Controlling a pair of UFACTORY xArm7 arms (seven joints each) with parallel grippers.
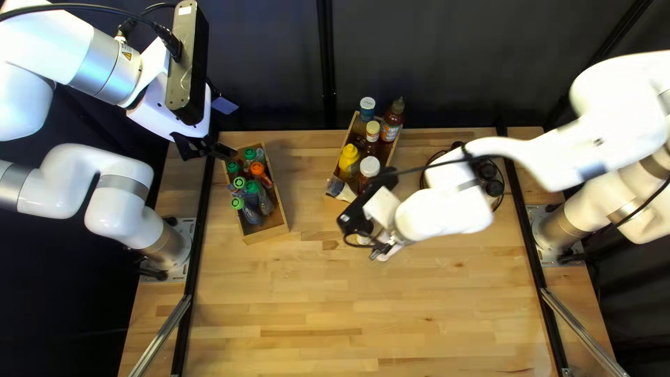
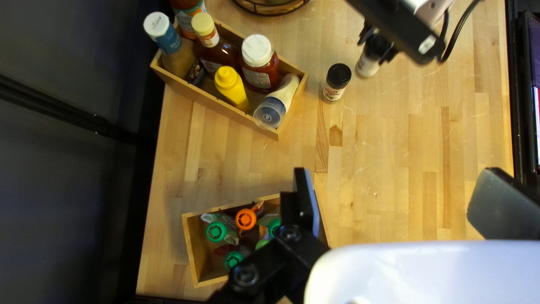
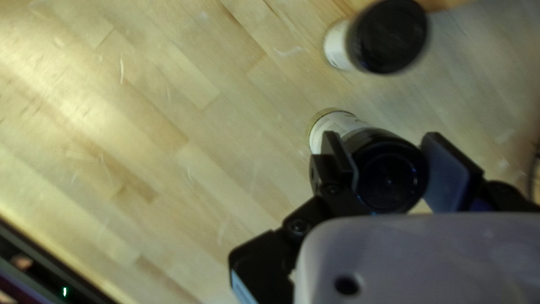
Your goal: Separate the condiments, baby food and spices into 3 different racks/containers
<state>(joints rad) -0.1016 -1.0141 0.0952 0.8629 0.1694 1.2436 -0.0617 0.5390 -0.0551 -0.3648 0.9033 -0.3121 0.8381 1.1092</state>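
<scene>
Currently: spice step | right gripper (image 3: 385,145) clamps black-capped jar (image 3: 391,179); second jar (image 2: 336,83) stands nearby | left gripper (image 2: 397,174) spread apart | next likely needs a steady carry to wire rack (image 2: 274,14)

You look down on a pale wooden table (image 1: 314,307), its top made of joined strips with darker grain patches and small knots. Behind its far edge you have a dark curtain (image 1: 433,63), with a black upright pole (image 1: 326,63) in front. Toward each side of the tabletop you see a black strip (image 1: 194,258) and a silvery rail (image 1: 162,336). In the right wrist view, light glares off the wood.
</scene>
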